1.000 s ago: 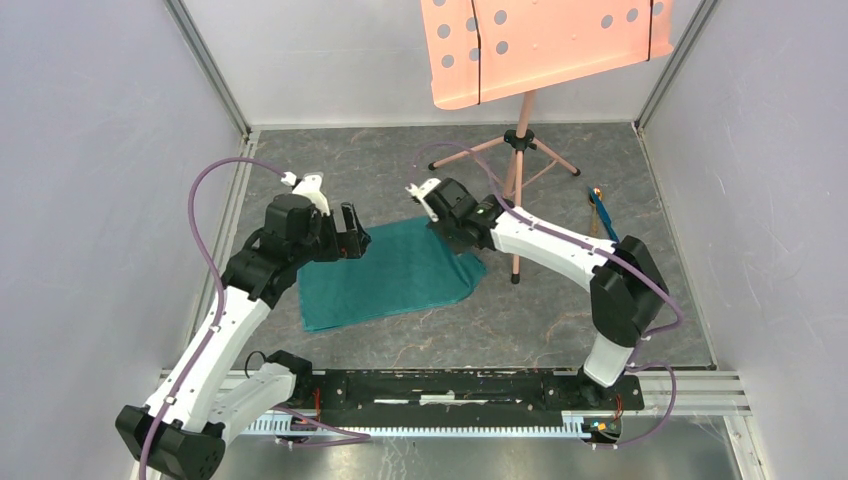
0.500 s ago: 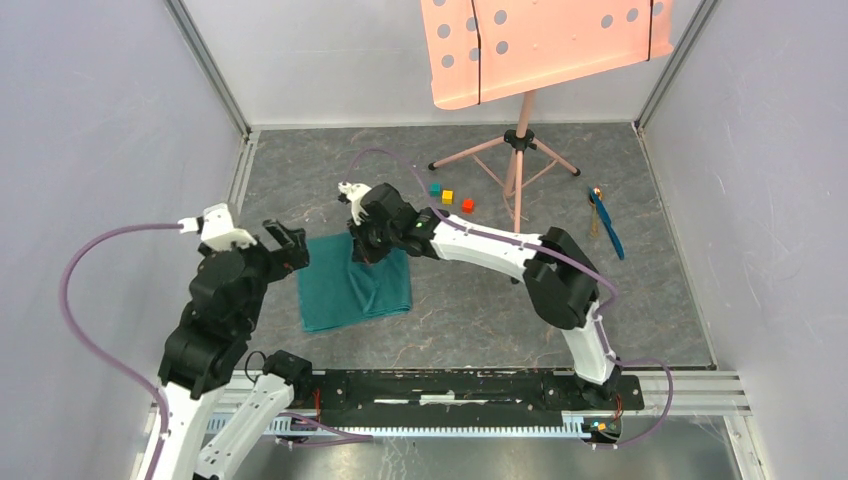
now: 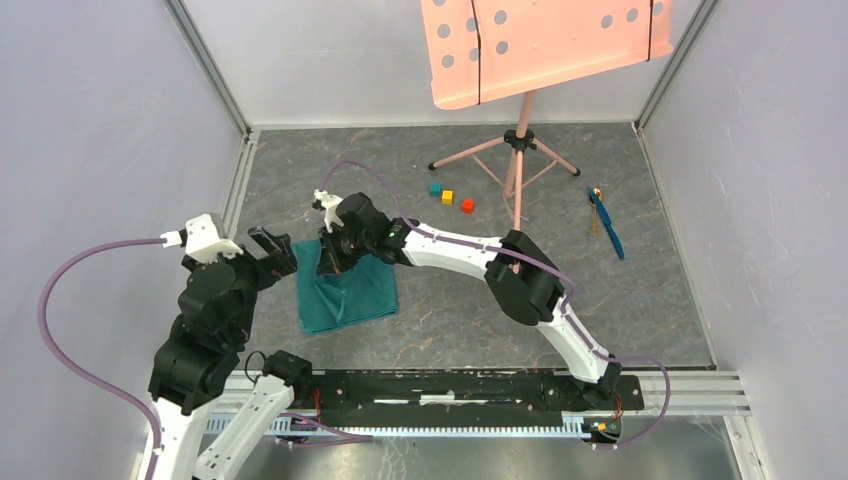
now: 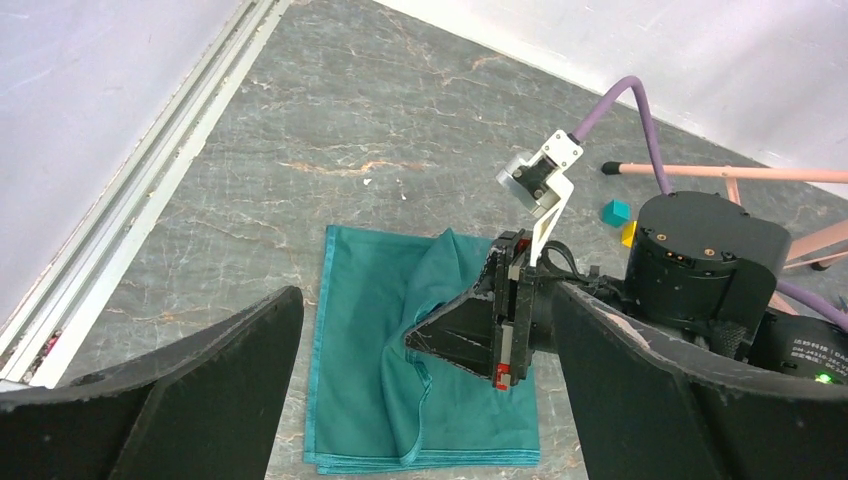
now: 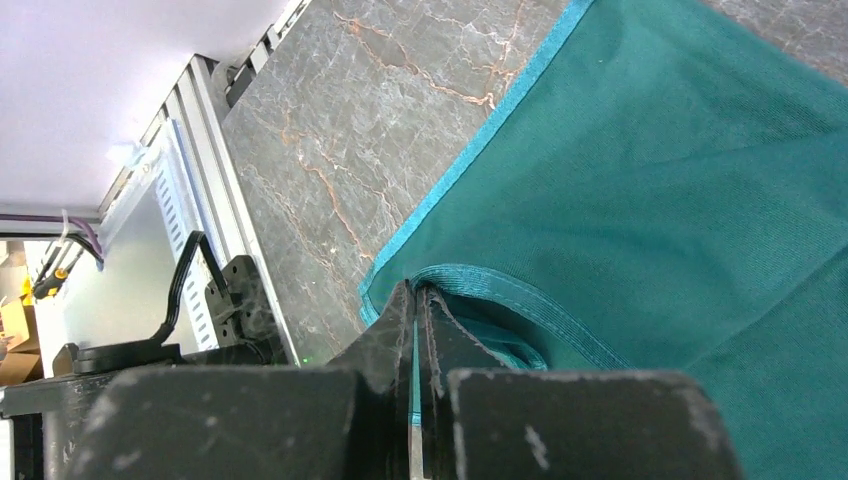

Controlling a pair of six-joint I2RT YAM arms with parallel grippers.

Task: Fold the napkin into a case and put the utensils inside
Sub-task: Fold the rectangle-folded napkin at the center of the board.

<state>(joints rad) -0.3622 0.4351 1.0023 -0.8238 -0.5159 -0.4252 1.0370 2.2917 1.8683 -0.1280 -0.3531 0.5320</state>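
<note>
The teal-green napkin [image 3: 350, 300] lies folded over on the grey floor, left of centre. My right gripper [image 3: 336, 260] reaches across to the cloth's far left part and is shut on a hemmed edge of the napkin [image 5: 680, 200], which shows as a thin teal strip between its fingertips [image 5: 415, 300]. The pinched flap stands raised over the napkin [image 4: 370, 390]. My left gripper [image 3: 281, 253] hovers just left of the cloth, open and holding nothing; its wide-apart fingers [image 4: 180, 390] frame the napkin. The utensils [image 3: 604, 223], one blue and one golden-brown, lie far right.
Three small cubes, teal [image 3: 436, 188], yellow [image 3: 447, 196] and red-orange [image 3: 467, 205], sit behind the napkin. A pink music stand [image 3: 518, 140] rises at the back, with its tripod feet near the cubes. Walls and metal rails close the floor in on all sides.
My right gripper has dragged the napkin's edge leftward, folding the cloth into a narrower shape. The left arm has pulled back to the left with its jaws open. The cubes have come into view.
</note>
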